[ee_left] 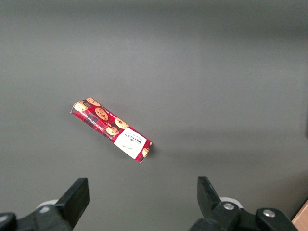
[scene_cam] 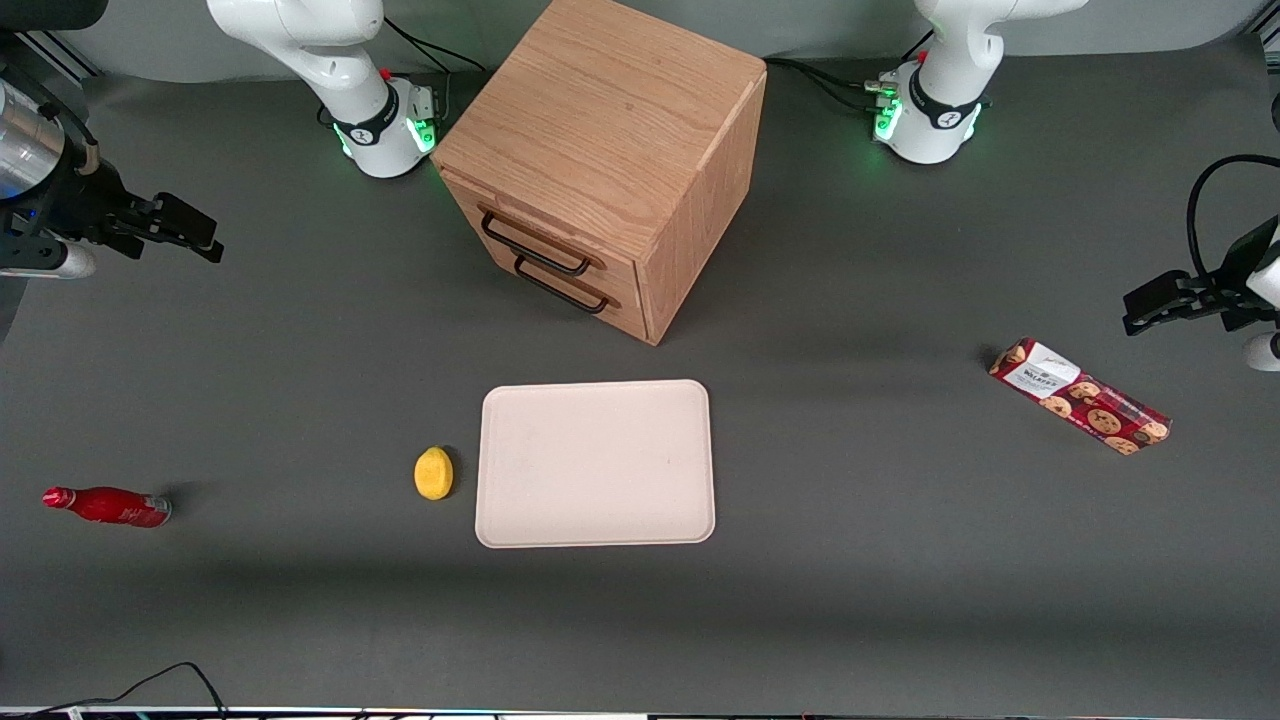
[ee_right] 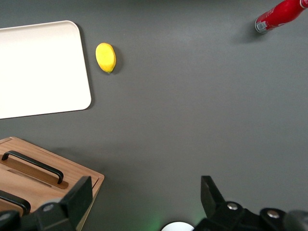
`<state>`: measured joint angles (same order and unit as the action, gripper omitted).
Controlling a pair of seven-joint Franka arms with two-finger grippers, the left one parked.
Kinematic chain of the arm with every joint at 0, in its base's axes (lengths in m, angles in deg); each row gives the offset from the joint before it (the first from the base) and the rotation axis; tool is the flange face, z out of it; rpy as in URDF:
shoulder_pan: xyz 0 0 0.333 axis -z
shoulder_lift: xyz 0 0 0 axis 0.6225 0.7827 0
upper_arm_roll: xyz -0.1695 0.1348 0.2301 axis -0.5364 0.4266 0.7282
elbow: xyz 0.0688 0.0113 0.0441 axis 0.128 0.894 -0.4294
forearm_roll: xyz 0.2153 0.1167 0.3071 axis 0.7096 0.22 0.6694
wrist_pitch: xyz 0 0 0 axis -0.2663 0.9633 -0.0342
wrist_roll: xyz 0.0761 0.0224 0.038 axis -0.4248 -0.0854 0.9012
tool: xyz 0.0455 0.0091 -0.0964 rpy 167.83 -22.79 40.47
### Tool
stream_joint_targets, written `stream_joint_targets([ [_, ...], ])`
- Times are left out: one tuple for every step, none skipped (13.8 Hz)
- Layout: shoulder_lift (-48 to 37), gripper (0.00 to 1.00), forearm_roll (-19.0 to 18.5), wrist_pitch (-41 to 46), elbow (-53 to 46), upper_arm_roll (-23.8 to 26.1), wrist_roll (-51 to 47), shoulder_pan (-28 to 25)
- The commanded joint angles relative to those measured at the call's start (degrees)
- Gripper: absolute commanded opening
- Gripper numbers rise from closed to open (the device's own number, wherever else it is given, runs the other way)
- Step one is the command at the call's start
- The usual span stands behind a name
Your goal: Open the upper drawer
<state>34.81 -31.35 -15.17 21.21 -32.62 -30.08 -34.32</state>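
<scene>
The upper drawer sits shut at the top of the oak cabinet, its black handle running level along the front. The gripper hangs well off toward the working arm's end, fingers spread wide, holding nothing, facing down at the table
</scene>
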Motion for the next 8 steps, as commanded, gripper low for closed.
stream_joint_targets([
  [0.90, 1.00, -0.10, 1.10, -1.89, 0.32, -0.38, 0.04],
  [0.90, 1.00, -0.10, 1.71, -1.81, 0.50, -0.38, 0.04],
  [0.90, 1.00, -0.10, 2.32, -1.81, 0.50, -0.47, 0.04],
  [0.90, 1.00, -0.10, 2.59, -1.81, 0.50, -0.39, 0.04],
  [0.90, 1.00, -0.10, 3.46, -1.90, 0.59, -0.38, -0.05],
  [0.81, 1.00, -0.10, 3.56, -1.98, 0.85, -0.30, -0.31],
  [0.81, 1.00, 0.17, 3.64, -2.07, 1.11, 0.23, -0.83],
  [0.64, 1.00, 1.04, 4.25, -2.16, 2.51, 2.14, -1.54],
])
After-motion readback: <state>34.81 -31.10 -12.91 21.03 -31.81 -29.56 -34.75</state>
